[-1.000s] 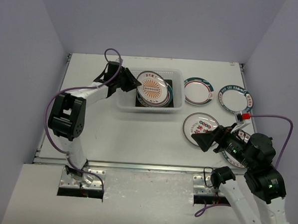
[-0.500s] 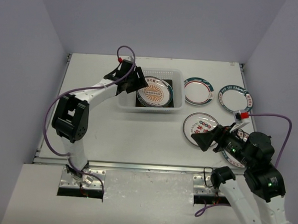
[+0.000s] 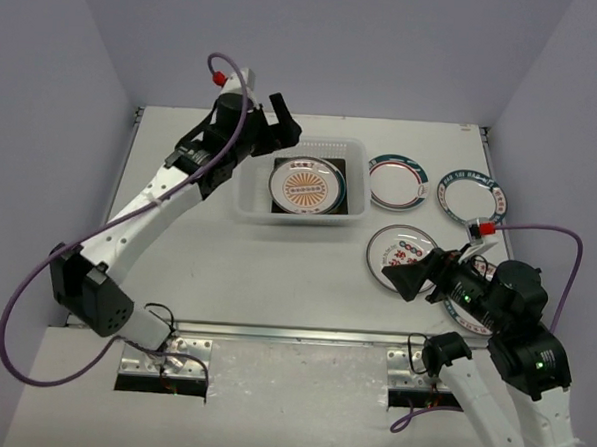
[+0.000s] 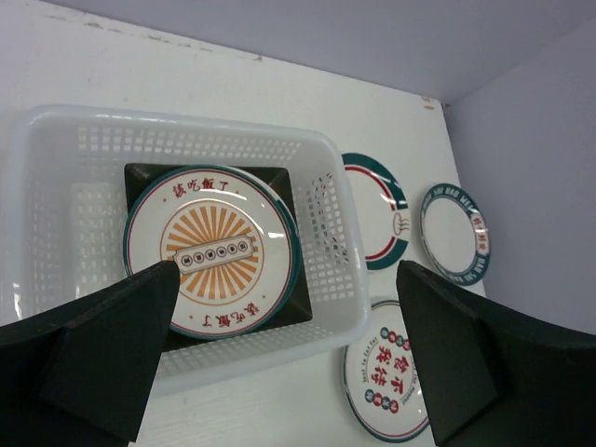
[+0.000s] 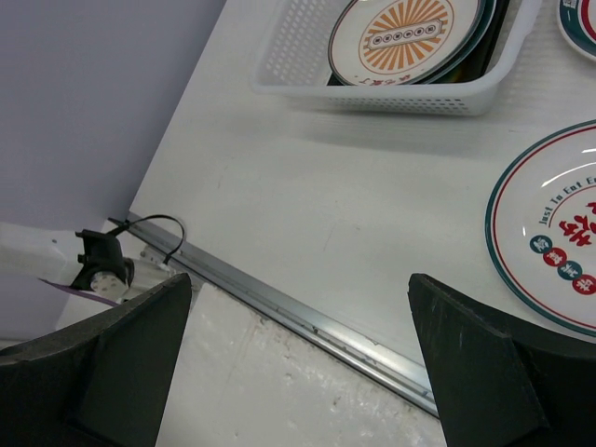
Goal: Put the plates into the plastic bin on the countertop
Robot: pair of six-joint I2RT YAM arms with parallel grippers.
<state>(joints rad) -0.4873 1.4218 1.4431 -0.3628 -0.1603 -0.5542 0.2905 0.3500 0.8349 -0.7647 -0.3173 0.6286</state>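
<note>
The plastic bin (image 3: 247,207) (image 4: 337,244) (image 5: 400,95) stands at the back middle of the countertop (image 3: 226,260). In it a round white plate with an orange sunburst (image 3: 306,184) (image 4: 212,251) (image 5: 406,35) lies flat on another round plate, which is on a dark square plate (image 4: 300,300). My left gripper (image 3: 268,132) (image 4: 287,307) hangs open above the bin's left end, holding nothing. Three round plates (image 3: 397,181) (image 3: 470,196) (image 3: 401,249) lie right of the bin. My right gripper (image 3: 412,280) (image 5: 300,307) is open and empty over the near plate's front edge (image 5: 554,233).
Another round plate (image 3: 471,313) lies partly under my right arm near the front right. The countertop's metal front edge (image 5: 307,317) runs below my right gripper, with a cable and bracket (image 5: 102,265) beyond it. Walls close in the back and both sides.
My left gripper opened and let go of the sunburst plate, which went from tilted to flat in the bin. The left arm then rose and drew back. The right arm stayed still.
</note>
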